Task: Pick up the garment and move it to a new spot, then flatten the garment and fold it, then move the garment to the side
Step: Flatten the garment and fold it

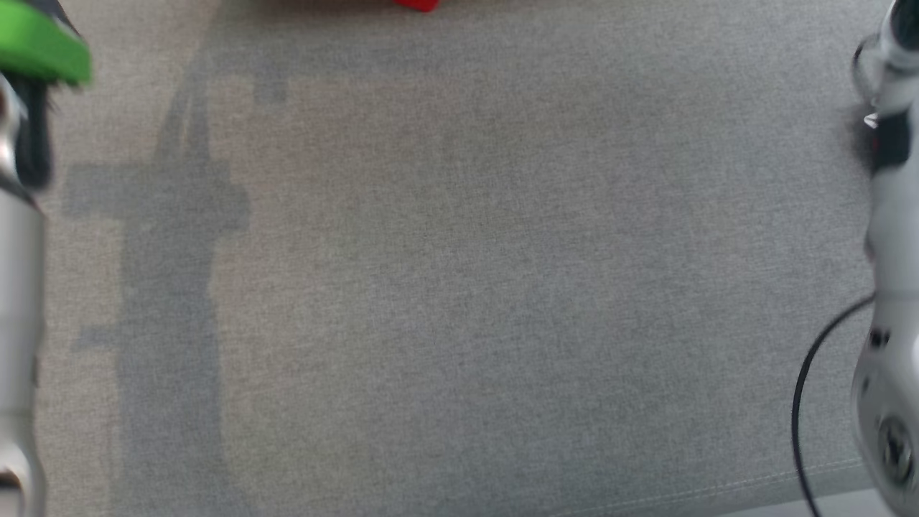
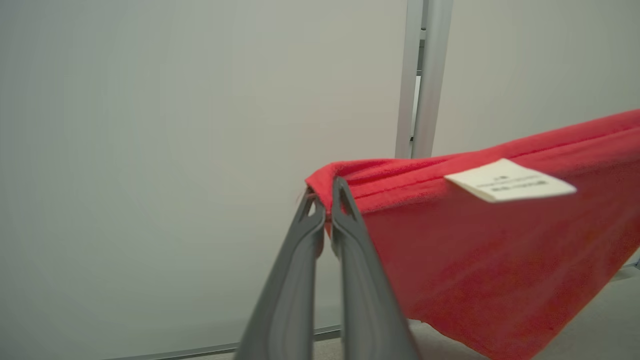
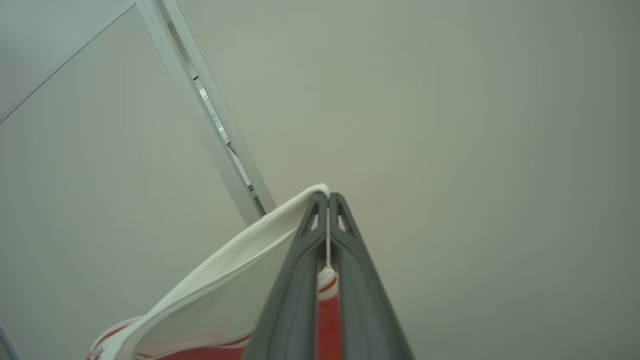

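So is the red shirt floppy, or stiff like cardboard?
Probably floppy: the shirt sags in a curve from where the left fingers pinch it. Likely light too, since its white sleeve hangs from the right fingers alone.

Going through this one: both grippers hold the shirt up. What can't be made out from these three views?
1. garment: its front and overall hang; the head view's top edge leaves a red sliver, and the left gripper and right gripper cameras sit close on a hem and a sleeve.
2. label print, left wrist view: too small, blurred.
3. green object, head view: blurred, cut by the corner.
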